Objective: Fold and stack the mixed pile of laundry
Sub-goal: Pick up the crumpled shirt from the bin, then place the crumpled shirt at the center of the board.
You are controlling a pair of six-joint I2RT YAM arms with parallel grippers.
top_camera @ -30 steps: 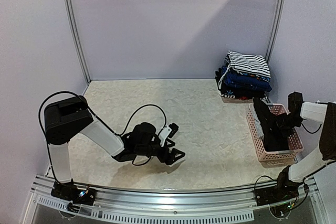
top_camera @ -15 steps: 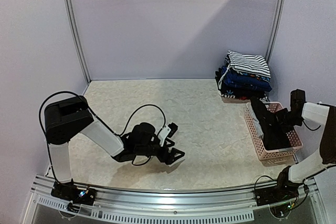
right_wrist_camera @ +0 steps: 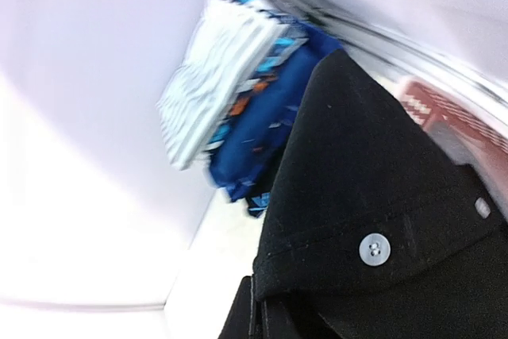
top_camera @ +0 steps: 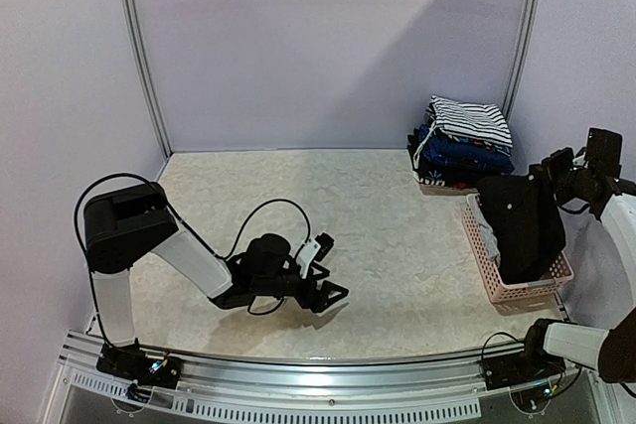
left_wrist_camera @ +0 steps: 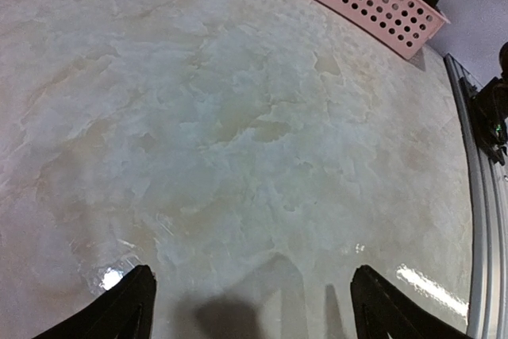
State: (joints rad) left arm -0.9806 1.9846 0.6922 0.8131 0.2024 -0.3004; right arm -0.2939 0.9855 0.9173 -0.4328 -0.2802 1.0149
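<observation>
Right gripper (top_camera: 550, 174) at 3 o'clock of the pale marbled table (top_camera: 378, 196), jaws clamped on the top edge of the large black soft garment (top_camera: 522, 225), beside its small white button (right_wrist_camera: 374, 248). The cloth hangs with its lower end inside the pink plastic lattice basket (top_camera: 517, 294); judged a draw-out so it drapes free for folding. Folded stack of striped and blue garments (top_camera: 467, 136) sits at 2 o'clock, out of the way. Left gripper (top_camera: 320, 283) at 7 o'clock, jaws wide apart and holding nothing, low over the table, likely waiting for a corner.

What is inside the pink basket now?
The black garment hangs partly into the pink basket, held up by the right end effector. A grey-white cloth lies beside it.
</observation>
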